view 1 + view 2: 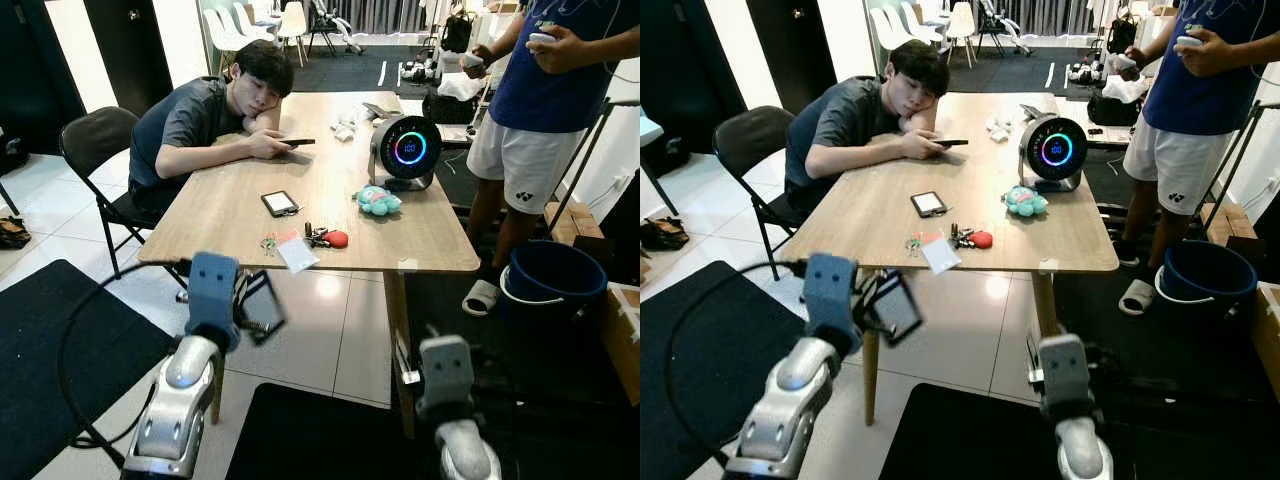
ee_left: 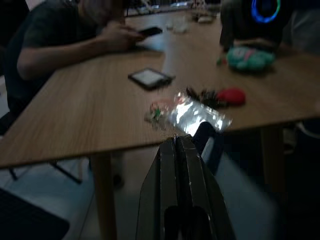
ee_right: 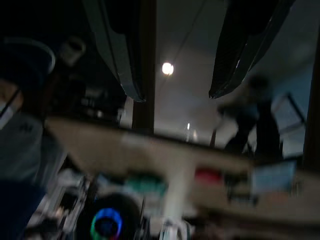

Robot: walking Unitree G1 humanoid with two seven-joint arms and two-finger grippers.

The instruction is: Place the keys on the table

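A bunch of dark keys with a red fob (image 1: 325, 238) lies near the front edge of the wooden table (image 1: 230, 200). Beside it are a clear plastic bag (image 1: 297, 252) and a small keyring with green bits (image 1: 268, 243). My left gripper (image 1: 262, 306) hovers in front of and below the table edge. In the left wrist view its fingers (image 2: 176, 150) are pressed together, shut on a small flat object with a dark frame, and point toward the bag (image 2: 197, 116) and keys (image 2: 212, 96). My right arm (image 1: 445, 375) is low by the table leg. Its gripper (image 3: 176, 96) is open and holds nothing.
A seated person (image 1: 215, 115) leans on the table's left side, holding a phone. Another phone (image 1: 280, 203), a teal plush (image 1: 378, 201) and a round glowing speaker (image 1: 408, 148) are on the table. A person (image 1: 545, 90) stands at the right, by a blue bucket (image 1: 555, 280).
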